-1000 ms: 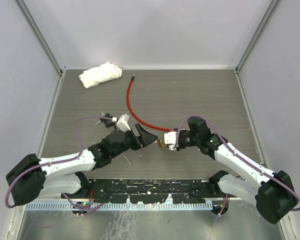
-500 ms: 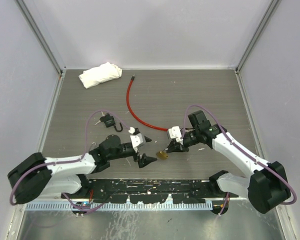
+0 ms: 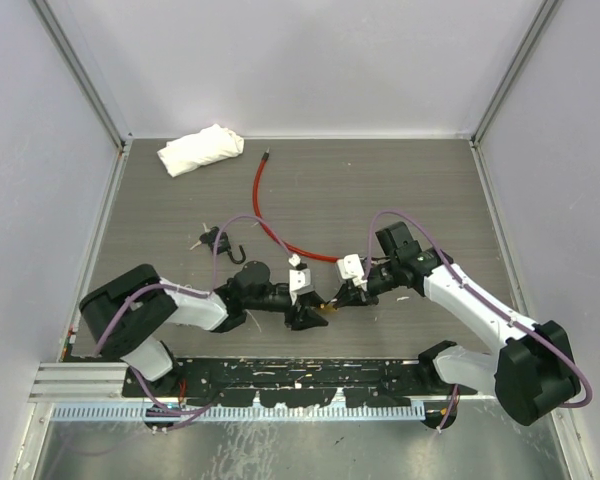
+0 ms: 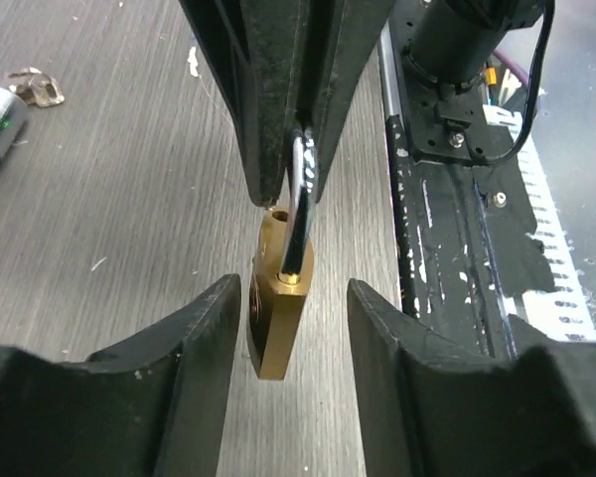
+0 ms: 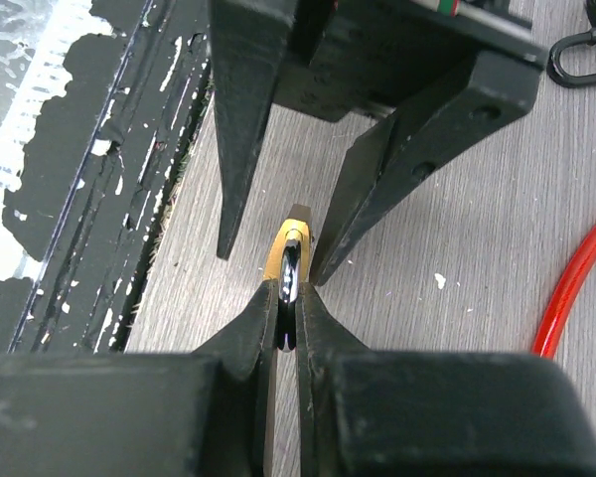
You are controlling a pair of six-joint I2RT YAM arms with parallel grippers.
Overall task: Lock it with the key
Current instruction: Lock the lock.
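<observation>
A brass padlock hangs just above the table at the middle front. My right gripper is shut on its steel shackle; the brass body shows just past the fingertips. My left gripper is open and straddles the padlock body, one finger on each side, with a narrow gap on the left and a wider one on the right. In the left wrist view a small key-like metal piece lies on the table far to the left.
A red cable curves across the table's middle. A white cloth lies at the back left. A small black padlock with keys sits left of centre. The black mounting rail runs along the near edge.
My left gripper has moved right to the padlock and now straddles its body, jaws narrower than half a second ago. The right gripper still holds the shackle, barely moved in the last half second.
</observation>
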